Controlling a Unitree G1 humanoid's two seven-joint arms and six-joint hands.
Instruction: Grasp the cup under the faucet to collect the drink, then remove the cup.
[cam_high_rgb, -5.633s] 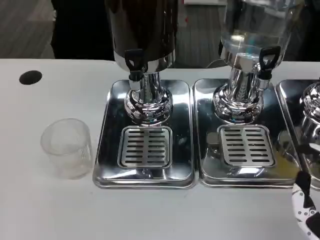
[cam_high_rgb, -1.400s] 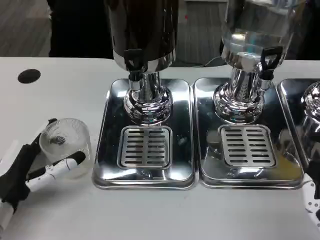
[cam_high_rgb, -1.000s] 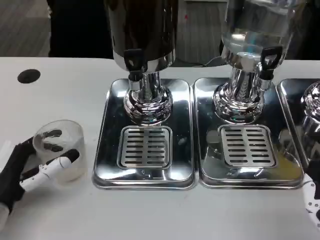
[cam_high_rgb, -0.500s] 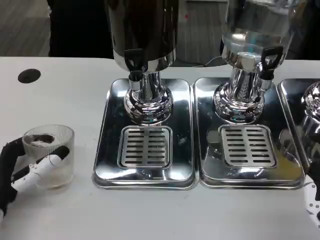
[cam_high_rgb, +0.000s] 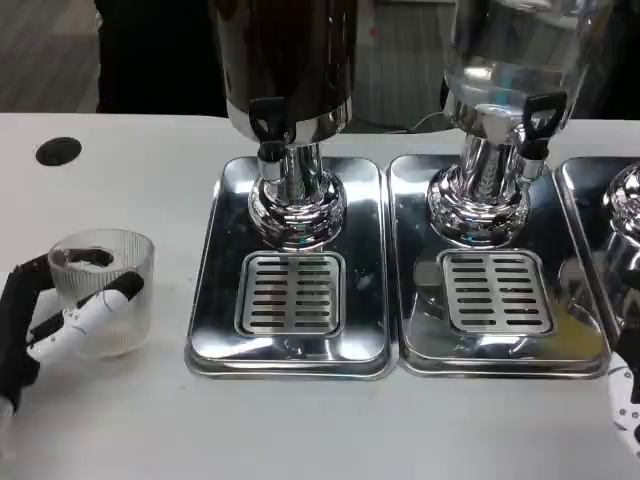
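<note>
Head view shows the dark dispenser (cam_high_rgb: 285, 70) with its faucet (cam_high_rgb: 268, 125) waiting over the grate (cam_high_rgb: 290, 293), while the left hand (cam_high_rgb: 45, 325), fingers (cam_high_rgb: 95, 305) now wrapped around the clear cup (cam_high_rgb: 103, 292), has pulled it leftward across the counter (cam_high_rgb: 130, 190), so carrying to the faucet comes next, I think.

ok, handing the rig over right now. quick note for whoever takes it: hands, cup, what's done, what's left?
Left hand: gripping the clear cup, fingers wrapped round it, over the table left of the left drip tray.
Right hand: at the bottom right edge, only partly in frame; state unclear.
Cup looks empty and upright. It is not under the black faucet of the dark dispenser.
Done: cup grasped.
Left: move it onto the grate under the faucet, collect the drink, then remove the cup.
</note>
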